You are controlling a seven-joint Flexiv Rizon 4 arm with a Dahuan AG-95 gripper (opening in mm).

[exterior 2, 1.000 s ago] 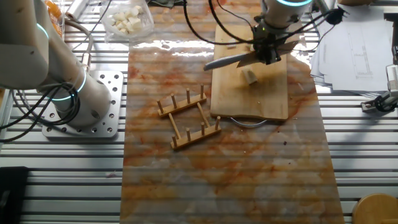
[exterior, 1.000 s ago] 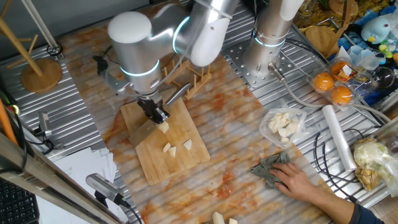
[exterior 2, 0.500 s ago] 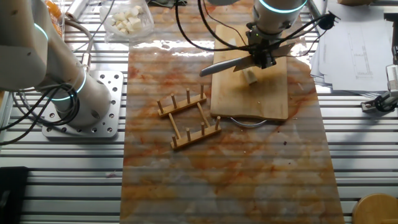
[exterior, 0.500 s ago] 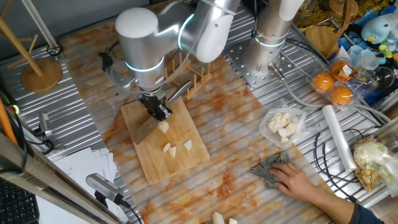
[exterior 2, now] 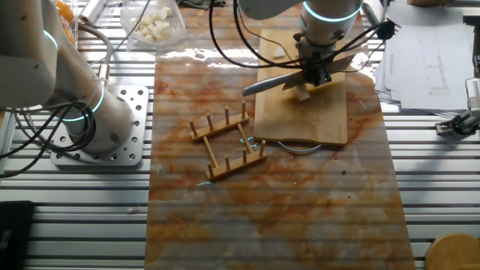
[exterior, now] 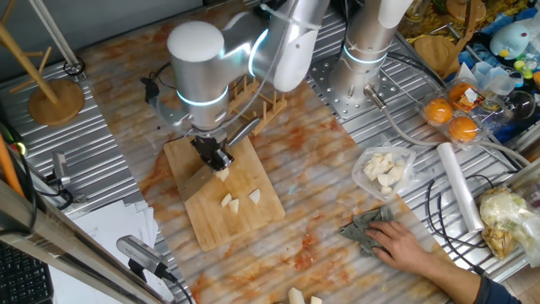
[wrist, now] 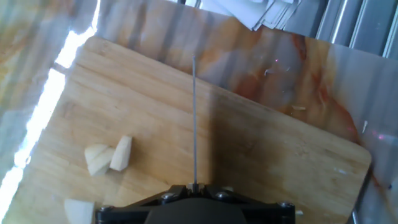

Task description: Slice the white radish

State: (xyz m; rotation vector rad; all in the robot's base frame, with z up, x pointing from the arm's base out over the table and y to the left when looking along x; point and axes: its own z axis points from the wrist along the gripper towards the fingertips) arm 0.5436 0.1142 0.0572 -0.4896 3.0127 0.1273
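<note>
Four cream-white chunks of white radish lie on the wooden cutting board [exterior: 211,221]: one [exterior: 221,173] right under the gripper and three [exterior: 227,201] [exterior: 255,196] nearer the front. My gripper [exterior: 211,155] is shut on a knife [exterior: 192,178] whose blade hangs low over the board beside the nearest chunk. The other fixed view shows the gripper [exterior 2: 316,73], the blade [exterior 2: 264,83] pointing right, and one chunk [exterior 2: 301,93] just below it. In the hand view the blade [wrist: 194,124] appears edge-on over the board [wrist: 267,162], with radish chunks [wrist: 121,153] to its left.
A wooden dish rack [exterior: 256,105] [exterior 2: 228,142] stands behind the board. A clear container of whitish pieces [exterior: 384,169] [exterior 2: 154,22], a person's hand on a grey cloth [exterior: 396,242], a plastic wrap roll [exterior: 460,187] and oranges [exterior: 451,118] sit at right. A second arm's base [exterior 2: 82,112] stands nearby.
The arm has come down a little, lowering the knife toward the board. The radish chunks have stayed put.
</note>
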